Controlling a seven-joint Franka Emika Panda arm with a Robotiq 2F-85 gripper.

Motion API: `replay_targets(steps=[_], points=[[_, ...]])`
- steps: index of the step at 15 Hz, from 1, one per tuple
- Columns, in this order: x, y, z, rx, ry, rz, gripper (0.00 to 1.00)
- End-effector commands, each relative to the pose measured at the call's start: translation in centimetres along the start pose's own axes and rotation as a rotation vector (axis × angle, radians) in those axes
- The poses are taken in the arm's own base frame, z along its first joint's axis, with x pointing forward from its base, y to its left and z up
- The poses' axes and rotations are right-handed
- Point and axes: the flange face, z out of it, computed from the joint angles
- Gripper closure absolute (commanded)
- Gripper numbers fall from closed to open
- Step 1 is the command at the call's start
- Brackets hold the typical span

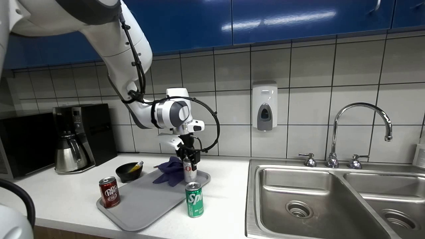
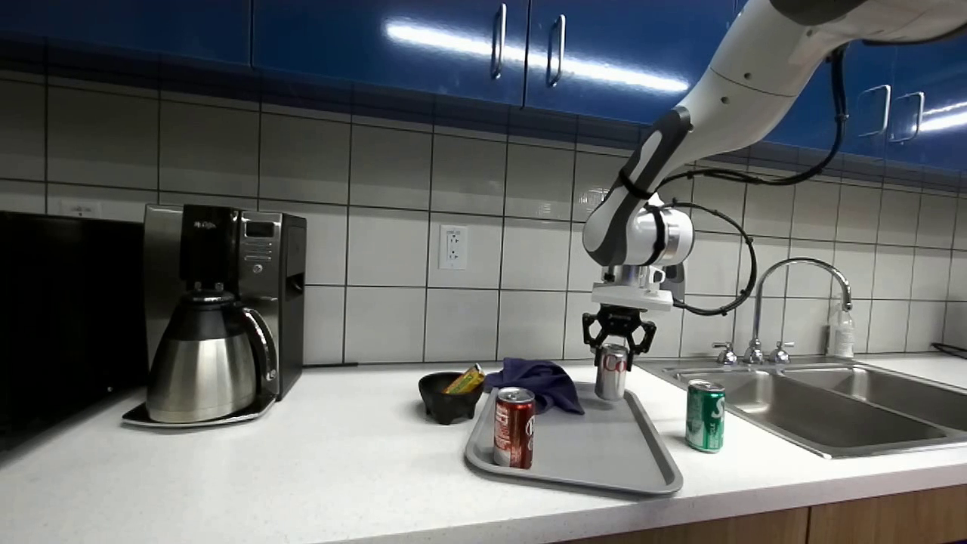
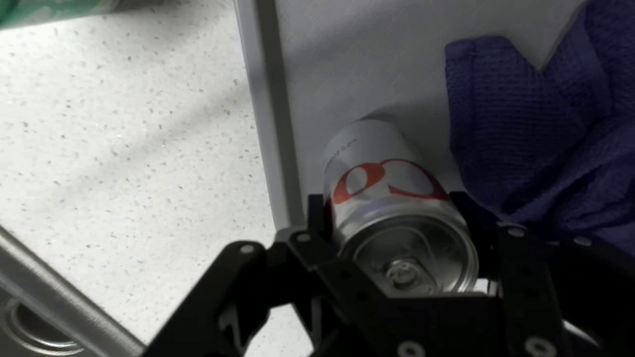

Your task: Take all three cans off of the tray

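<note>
A silver can with red lettering (image 1: 190, 175) (image 2: 610, 384) (image 3: 369, 148) stands near upright at the tray's back right corner. My gripper (image 1: 188, 162) (image 2: 614, 358) (image 3: 389, 210) points down around its top, one black finger against each side. I cannot tell whether its base touches the tray. A dark red can (image 1: 109, 192) (image 2: 514, 431) stands upright on the grey tray (image 1: 146, 202) (image 2: 597, 453) (image 3: 342, 49), at its front left corner. A green can (image 1: 194, 200) (image 2: 705, 419) stands on the counter beside the tray's right edge; part shows in the wrist view (image 3: 49, 11).
A purple cloth (image 1: 172, 171) (image 2: 536, 384) (image 3: 536, 124) lies on the tray just left of the silver can. A black bowl with a yellow packet (image 1: 124, 174) (image 2: 446, 408) stands left of the tray. A metal sink (image 1: 298, 186) is to the right. A coffee maker (image 2: 227, 325) stands far left.
</note>
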Motion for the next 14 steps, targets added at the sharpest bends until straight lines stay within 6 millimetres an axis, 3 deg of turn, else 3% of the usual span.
replay_targets(steps=[1, 14], points=[[-0.6, 1.6, -2.3, 0.018, 0.016, 0.029, 0.62], [0.1, 8.2, -3.1, -0.009, 0.019, 0.115, 0.62]])
